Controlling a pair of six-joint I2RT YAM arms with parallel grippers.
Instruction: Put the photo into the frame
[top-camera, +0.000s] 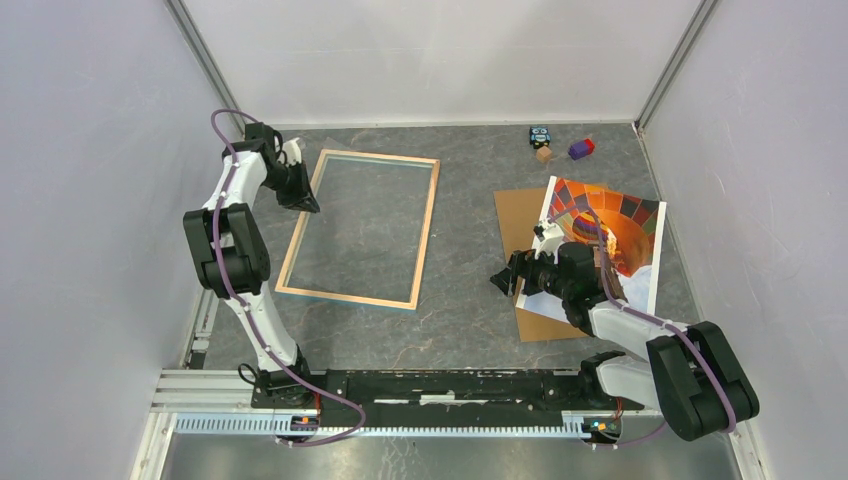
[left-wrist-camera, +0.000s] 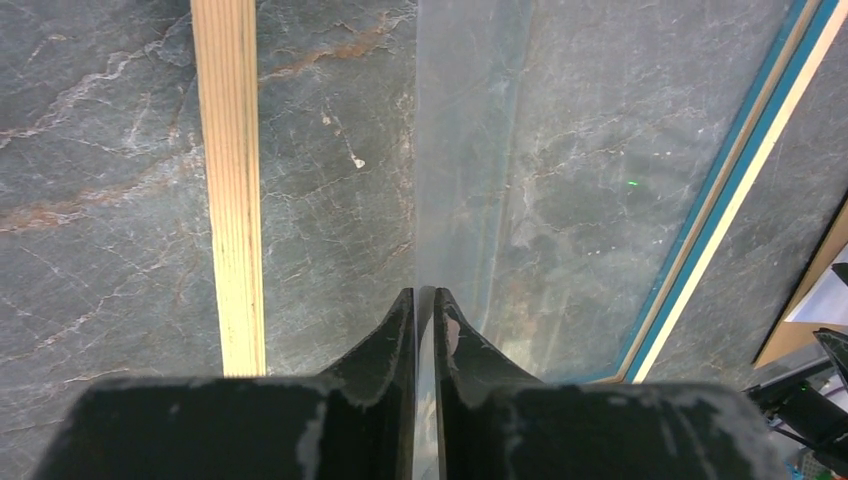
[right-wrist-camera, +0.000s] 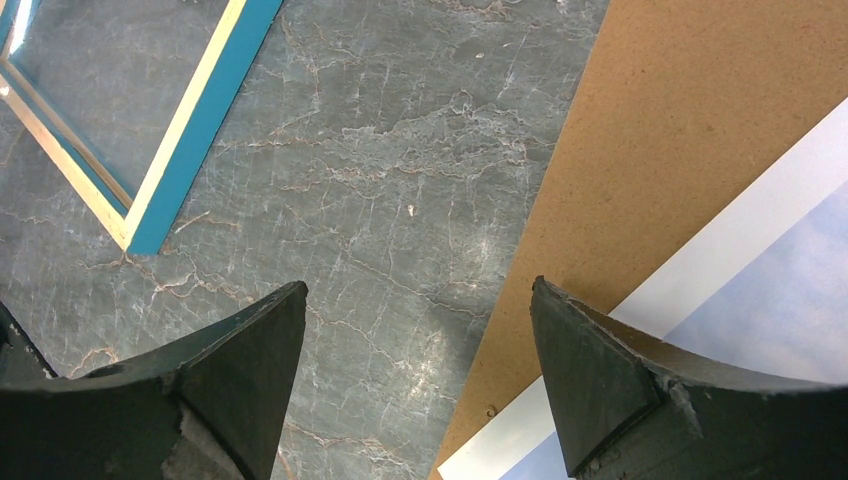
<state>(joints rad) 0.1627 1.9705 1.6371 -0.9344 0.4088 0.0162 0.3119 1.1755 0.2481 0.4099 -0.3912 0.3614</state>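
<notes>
The frame (top-camera: 425, 232) lies flat left of centre with its pale wood back up. Its wood rail (left-wrist-camera: 230, 180) and blue edge (left-wrist-camera: 722, 205) show in the left wrist view. My left gripper (top-camera: 300, 193) is at the frame's left rail, and there (left-wrist-camera: 425, 292) it is shut on the edge of a thin clear pane (left-wrist-camera: 470, 150). The photo (top-camera: 612, 232) lies on the brown hardboard sheet (top-camera: 520, 215) at the right. My right gripper (top-camera: 508, 280) is open and empty over the hardboard's left edge. In its own view (right-wrist-camera: 420, 290) one finger is above the table and the other above the photo's white corner (right-wrist-camera: 770, 280).
Small toys stand at the back right: a dark car (top-camera: 540, 134), a wooden block (top-camera: 545, 154) and a purple block (top-camera: 581, 149). Grey walls close in on both sides. The frame's near corner (right-wrist-camera: 190, 130) and the hardboard (right-wrist-camera: 640, 150) show in the right wrist view.
</notes>
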